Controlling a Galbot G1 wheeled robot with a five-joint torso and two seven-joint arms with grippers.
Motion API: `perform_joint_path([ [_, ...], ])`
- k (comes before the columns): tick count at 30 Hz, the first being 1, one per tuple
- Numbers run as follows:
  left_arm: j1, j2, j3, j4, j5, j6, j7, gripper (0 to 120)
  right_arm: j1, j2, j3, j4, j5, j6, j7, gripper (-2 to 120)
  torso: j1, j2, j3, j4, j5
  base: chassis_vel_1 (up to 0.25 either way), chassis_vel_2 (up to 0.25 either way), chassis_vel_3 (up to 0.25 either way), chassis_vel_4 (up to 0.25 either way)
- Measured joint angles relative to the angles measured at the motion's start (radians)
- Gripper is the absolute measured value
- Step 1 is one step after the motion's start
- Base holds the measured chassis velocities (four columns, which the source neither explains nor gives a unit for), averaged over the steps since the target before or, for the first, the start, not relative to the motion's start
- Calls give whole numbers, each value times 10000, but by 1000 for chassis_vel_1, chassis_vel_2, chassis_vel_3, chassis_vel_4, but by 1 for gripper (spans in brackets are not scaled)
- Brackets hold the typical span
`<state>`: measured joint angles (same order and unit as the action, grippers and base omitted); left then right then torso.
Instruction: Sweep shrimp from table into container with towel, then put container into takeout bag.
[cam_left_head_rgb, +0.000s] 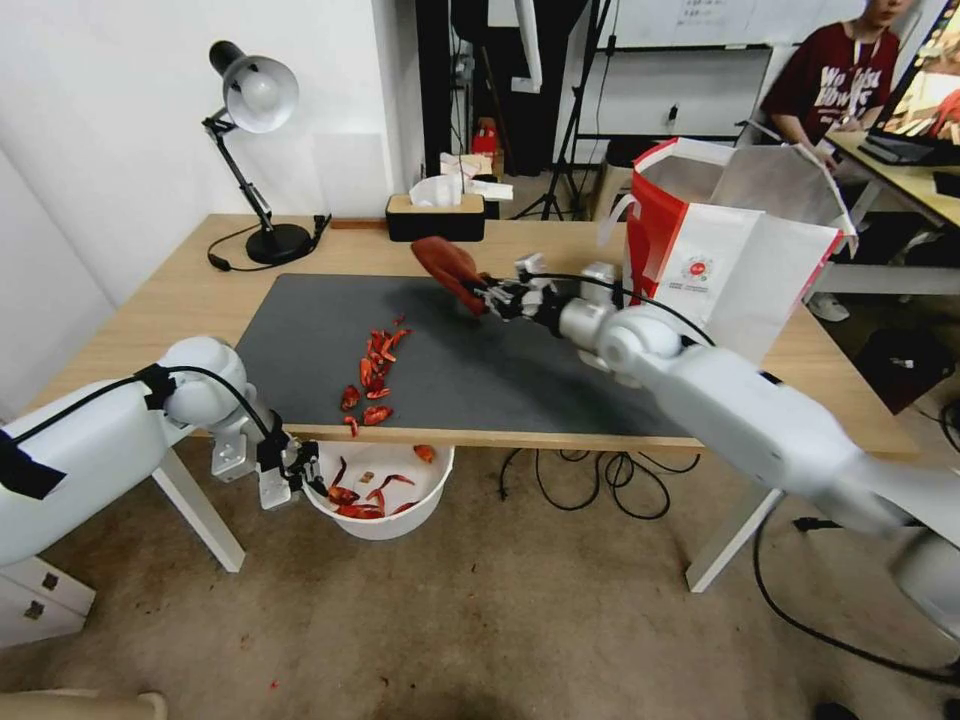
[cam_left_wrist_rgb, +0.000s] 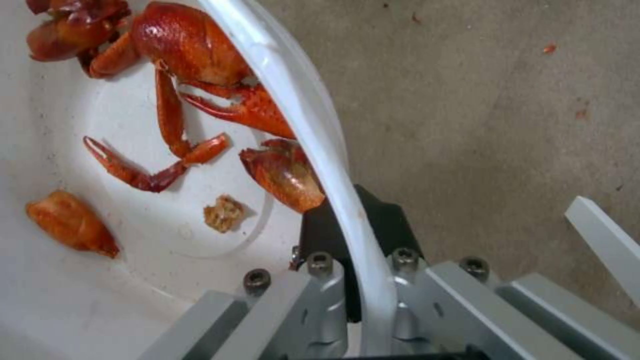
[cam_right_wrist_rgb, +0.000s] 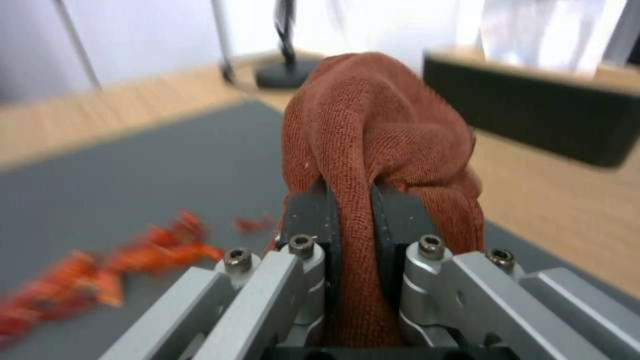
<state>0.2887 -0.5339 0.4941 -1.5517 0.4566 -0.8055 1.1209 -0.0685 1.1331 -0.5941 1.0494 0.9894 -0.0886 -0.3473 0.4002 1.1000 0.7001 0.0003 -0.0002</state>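
Right tool (cam_left_head_rgb: 487, 293) clamped on the towel (cam_left_head_rgb: 447, 268), cloth bunched between the pads, raised over the mat's far edge. Towel soft and floppy; a mid-fold pinch looks best. Shrimp (cam_left_head_rgb: 372, 375) strung across the mat toward the bench's (cam_left_head_rgb: 180, 290) near edge; light, glossy, likely to skid. Left tool (cam_left_wrist_rgb: 357, 280) pinches the container (cam_left_head_rgb: 385, 520) rim, held below that edge, some shrimp inside. Takeout bag (cam_left_head_rgb: 735, 255) open at the far right corner.
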Motion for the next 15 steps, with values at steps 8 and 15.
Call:
perform_joint_path([
  [8,176,73,-305,54,30,-154,-22,0,698,1544,-154,-2608,-939,-38,-868,8,-1,-1,-1,-4,-2,0,0,0,0],
  [15,494,133,-615,45,47,-172,-70,0,683,2316,-432,-3408,-1340,-107,-1599,8,-2,-1,-2,-1,0,0,0,0,0],
])
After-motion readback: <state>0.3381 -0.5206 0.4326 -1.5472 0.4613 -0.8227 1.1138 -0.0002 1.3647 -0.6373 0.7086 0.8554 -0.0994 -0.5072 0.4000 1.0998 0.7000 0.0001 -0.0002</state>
